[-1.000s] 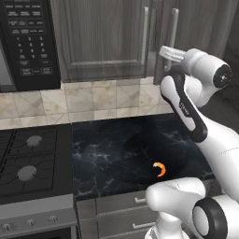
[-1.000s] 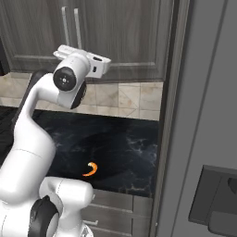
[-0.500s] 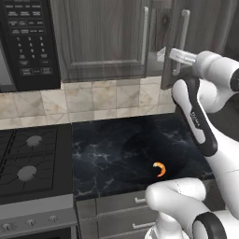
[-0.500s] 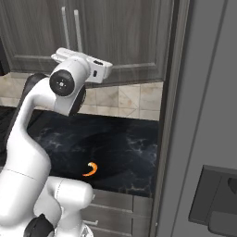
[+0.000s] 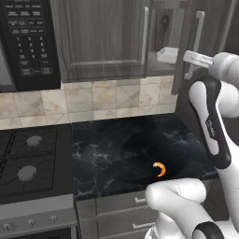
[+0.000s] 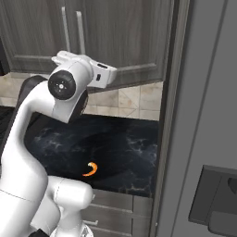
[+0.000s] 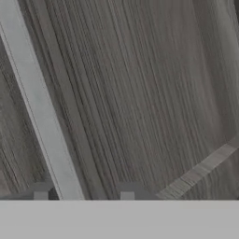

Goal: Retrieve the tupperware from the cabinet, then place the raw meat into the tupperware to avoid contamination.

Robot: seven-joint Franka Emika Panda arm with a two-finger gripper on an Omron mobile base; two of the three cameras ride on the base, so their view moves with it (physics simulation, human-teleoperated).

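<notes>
Black marbled counter (image 5: 116,149) bearing one orange raw meat (image 5: 159,168); cabinet shelf (image 5: 161,65) under the tupperware (image 5: 168,54).

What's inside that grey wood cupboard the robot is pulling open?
Inside the grey-brown wood-grain cabinet, through the gap, a translucent whitish plastic container sits on the shelf. The half-open door covers the remaining interior.

We see the cabinet (image 5: 100,39) with its right door (image 5: 186,44) swung partly open. Inside, on the shelf, stands the tupperware (image 5: 167,54). The gripper (image 5: 190,57) is at the door's silver handle (image 5: 197,43). The raw meat (image 5: 159,169) lies on the dark table (image 5: 116,154), beside the stove (image 5: 30,161).
</notes>
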